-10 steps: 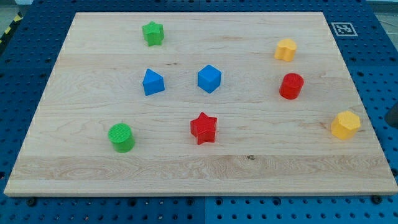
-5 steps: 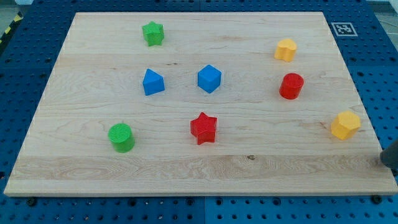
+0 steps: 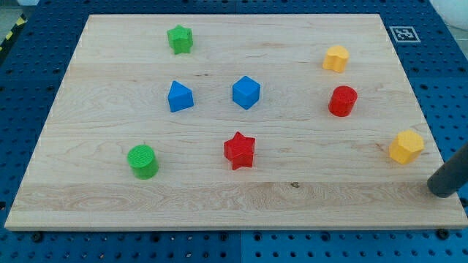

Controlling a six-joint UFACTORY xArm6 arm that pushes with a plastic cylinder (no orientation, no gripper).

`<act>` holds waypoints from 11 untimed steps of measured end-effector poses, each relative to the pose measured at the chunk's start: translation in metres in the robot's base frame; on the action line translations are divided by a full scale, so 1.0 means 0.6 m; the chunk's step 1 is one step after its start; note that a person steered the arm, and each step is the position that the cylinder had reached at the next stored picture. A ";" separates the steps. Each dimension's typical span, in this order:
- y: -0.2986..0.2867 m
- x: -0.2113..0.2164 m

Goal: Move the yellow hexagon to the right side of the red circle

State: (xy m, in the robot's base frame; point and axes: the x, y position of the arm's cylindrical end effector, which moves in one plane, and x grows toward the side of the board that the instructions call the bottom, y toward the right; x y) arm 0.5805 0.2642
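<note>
My tip carries no pincer; it is a bare rod end holding nothing, resting near the wooden board's right edge. The yellow hexagon lies just up-left of my tip, apart from it. The red circle sits farther up-left of the hexagon.

Yellow hexagon at view's lower right of red circle.

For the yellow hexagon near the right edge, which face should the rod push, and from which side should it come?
Push the lower face of the yellow hexagon, coming from the view's bottom. It lies below and right of the red circle, so it probably needs moving upward. My tip is already below it, slightly right, not touching.
</note>
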 end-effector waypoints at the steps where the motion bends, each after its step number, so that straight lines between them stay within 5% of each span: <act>1: -0.027 -0.019; 11: -0.021 -0.138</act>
State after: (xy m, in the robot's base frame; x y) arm 0.4978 0.2514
